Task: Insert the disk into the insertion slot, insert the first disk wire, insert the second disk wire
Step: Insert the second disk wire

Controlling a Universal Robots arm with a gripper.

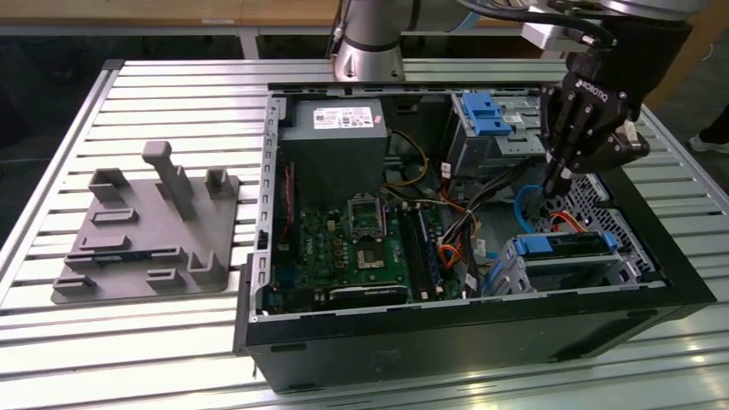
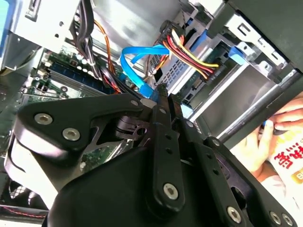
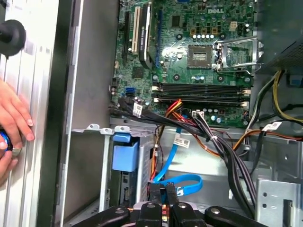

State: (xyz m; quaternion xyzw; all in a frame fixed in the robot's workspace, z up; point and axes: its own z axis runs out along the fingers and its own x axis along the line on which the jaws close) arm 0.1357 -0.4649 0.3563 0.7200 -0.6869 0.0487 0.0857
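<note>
1. Ribbed aluminium slat table [image 1: 171, 85] carries the whole setup, with wooden panelling behind it.
2. Open black desktop computer case [image 1: 479, 342] lies on its side on the table, green motherboard [image 1: 353, 248] exposed inside.
3. Grey moulded plastic fixture tray [image 1: 148, 231] with upright pegs sits on the table well apart from the case, toward the exterior view's left.
4. Boxy silver sheet-metal drive cage [image 1: 569, 269] stands in the case corner nearest the exterior view's right.
5. Flat silver hard drive in a bright blue plastic carrier [image 1: 564, 245] is seated in that cage.
6. Black two-finger gripper [image 1: 555, 184] hangs inside the case just above the drive cage. In both wrist views its fingers [image 3: 163, 196] are drawn together on the connector end of a flat light-blue data cable [image 2: 135, 66].
7. Bundle of red, yellow and black power wires [image 2: 194, 54] runs to the drive end beside the cable.
8. Person's hand [image 3: 12, 125] rests on the table outside the case wall.
</note>
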